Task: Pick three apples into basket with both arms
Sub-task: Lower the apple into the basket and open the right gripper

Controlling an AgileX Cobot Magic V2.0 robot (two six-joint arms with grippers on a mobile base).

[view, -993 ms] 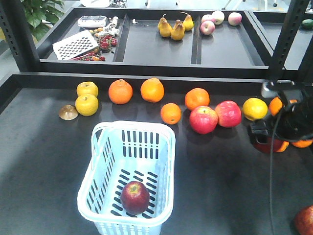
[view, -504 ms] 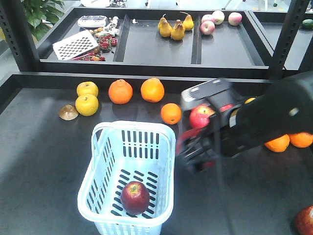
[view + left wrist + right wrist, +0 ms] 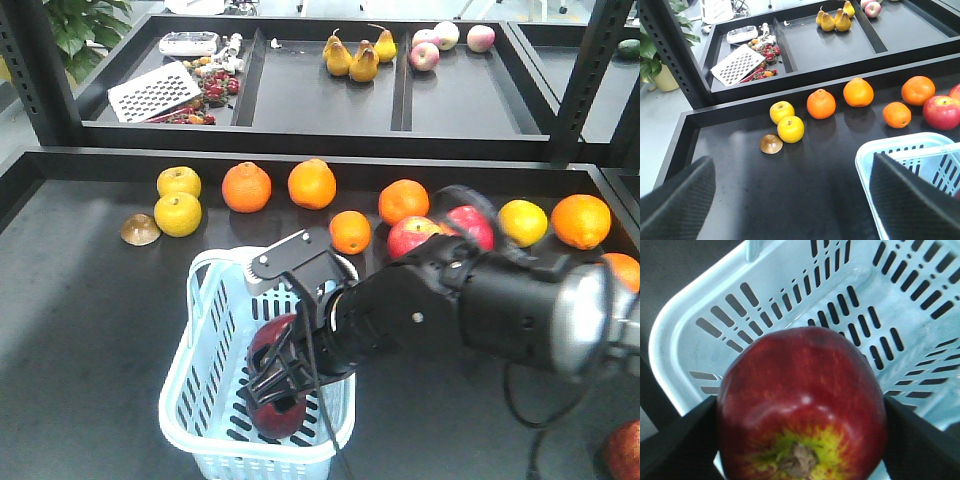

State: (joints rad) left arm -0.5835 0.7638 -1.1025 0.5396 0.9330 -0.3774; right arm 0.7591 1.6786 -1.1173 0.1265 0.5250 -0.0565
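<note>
Glossy dark maroon apple (image 3: 802,405), round, faintly streaked, with a yellow-green patch round a brown stem, clamped between the two flat black jaws of the right gripper (image 3: 283,375), pressed against both sides of the skin. Held over the inside of the pale blue-white plastic basket (image 3: 200,345), rectangular with rounded corners, its walls and floor cut by rows of narrow slots. Beneath it in the front view, another dark red apple (image 3: 272,415) on the basket floor, partly hidden by the bulky matte black right arm (image 3: 470,315) with a grey plate at the wrist. A third dark red fruit (image 3: 625,452) cut off at the lower right corner of the smooth black bench (image 3: 90,330). Behind the basket, a row of dimpled oranges (image 3: 311,184), yellow citrus (image 3: 177,213) and brighter pinkish-red apples (image 3: 412,238). Left gripper (image 3: 790,200) with textured black jaws spread wide apart, nothing between them, above the bench just left of the basket
</note>
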